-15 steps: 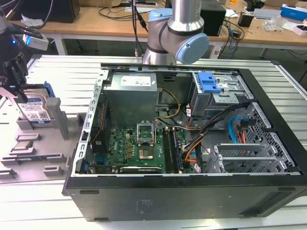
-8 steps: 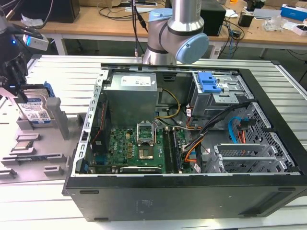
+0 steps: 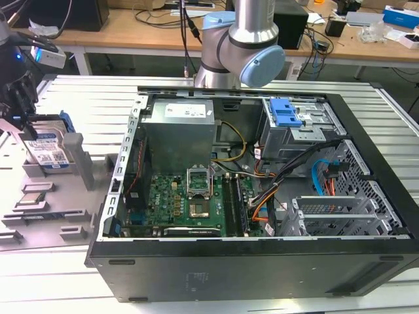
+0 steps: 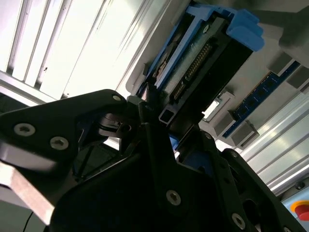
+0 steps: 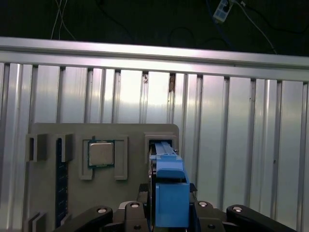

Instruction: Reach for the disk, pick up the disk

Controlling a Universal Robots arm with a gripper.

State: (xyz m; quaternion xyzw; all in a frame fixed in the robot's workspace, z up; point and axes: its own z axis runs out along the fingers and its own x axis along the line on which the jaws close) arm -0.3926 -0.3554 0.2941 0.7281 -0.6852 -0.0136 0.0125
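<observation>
Disk (image 3: 48,150): upright, blue-framed, white-and-blue label

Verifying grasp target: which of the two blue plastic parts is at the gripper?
The blue bracket framing the disk, upright in the gray fixture at the exterior view's left; the gripper is at it. The blue latch sits inside the PC case.

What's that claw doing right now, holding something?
Gripper: straddles the disk standing in the gray holder; clamped or not, cannot be told.
</observation>
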